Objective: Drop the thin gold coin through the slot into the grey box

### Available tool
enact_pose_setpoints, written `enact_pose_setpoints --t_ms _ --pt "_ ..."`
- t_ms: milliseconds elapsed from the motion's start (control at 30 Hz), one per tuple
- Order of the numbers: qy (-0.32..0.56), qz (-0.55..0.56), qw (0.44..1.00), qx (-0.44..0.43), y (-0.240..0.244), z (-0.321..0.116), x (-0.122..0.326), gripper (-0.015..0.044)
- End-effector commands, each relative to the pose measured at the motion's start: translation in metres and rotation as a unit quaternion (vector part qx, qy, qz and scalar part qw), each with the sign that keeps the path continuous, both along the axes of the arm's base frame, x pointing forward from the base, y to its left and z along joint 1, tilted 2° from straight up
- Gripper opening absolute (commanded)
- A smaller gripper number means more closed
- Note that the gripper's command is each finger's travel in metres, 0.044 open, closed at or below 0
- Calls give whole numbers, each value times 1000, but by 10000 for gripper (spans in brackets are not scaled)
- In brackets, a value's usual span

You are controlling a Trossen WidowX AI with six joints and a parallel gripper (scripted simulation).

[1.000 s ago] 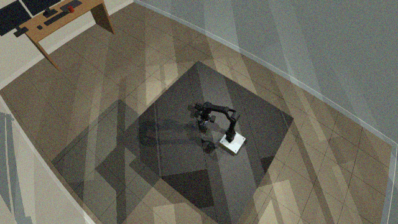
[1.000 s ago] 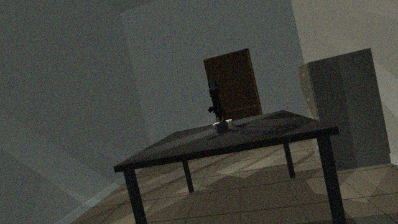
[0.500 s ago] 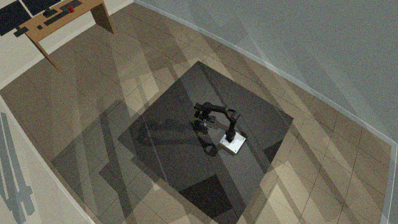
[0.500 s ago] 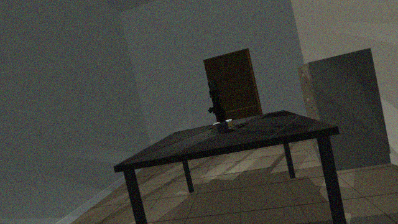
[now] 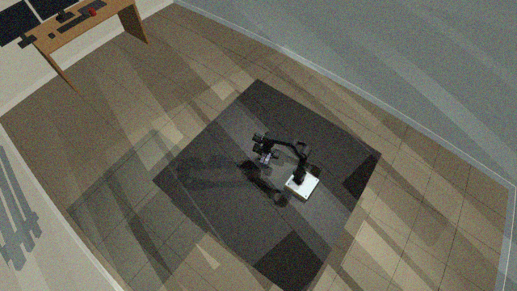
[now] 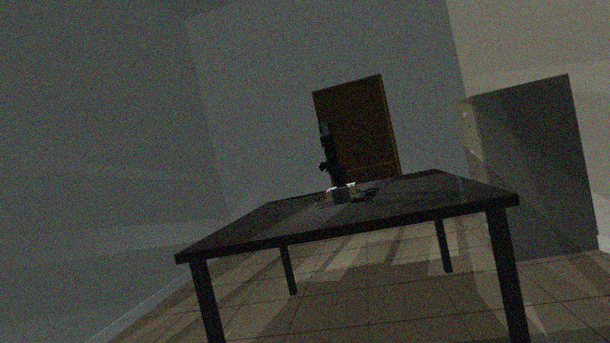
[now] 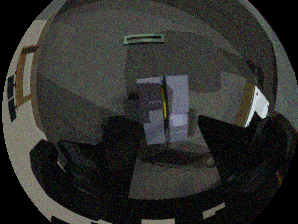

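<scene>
The closed grey box (image 5: 265, 159) (image 6: 341, 193) (image 7: 179, 92) stands on the dark table, with its slot running up and down in the wrist view. A thin yellow strip of the gold coin (image 7: 164, 102) shows along the slot, edge-on. How deep the coin sits cannot be told. The dark-green holder (image 7: 145, 42) lies farther off at the top of the wrist view, with no coin in it. My gripper (image 7: 169, 122) is open, its two black fingers wide apart on either side of the slot line, with nothing between them. Its height over the lid is hard to judge.
The arm's white base plate (image 5: 304, 187) (image 7: 258, 107) is on the same black table (image 5: 226, 194) (image 6: 267, 229), to the right of the box in the wrist view. Dark shadows of the arm fall across the table. A wooden desk (image 5: 111, 14) stands far off by the wall.
</scene>
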State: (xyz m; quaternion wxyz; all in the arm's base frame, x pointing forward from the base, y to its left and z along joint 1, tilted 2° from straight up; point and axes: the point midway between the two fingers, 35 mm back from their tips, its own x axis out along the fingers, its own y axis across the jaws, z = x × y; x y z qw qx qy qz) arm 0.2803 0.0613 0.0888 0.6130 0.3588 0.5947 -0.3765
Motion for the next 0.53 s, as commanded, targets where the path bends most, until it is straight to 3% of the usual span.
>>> enact_pose_setpoints --t_ms 0,67,133,500 --pt "-4 -1 1000 1 0 9 1 397" --pt "-2 0 1000 1 1 28 -1 440" --pt "0 0 1000 0 1 48 -4 440" --pt "0 0 1000 0 1 50 -4 440"
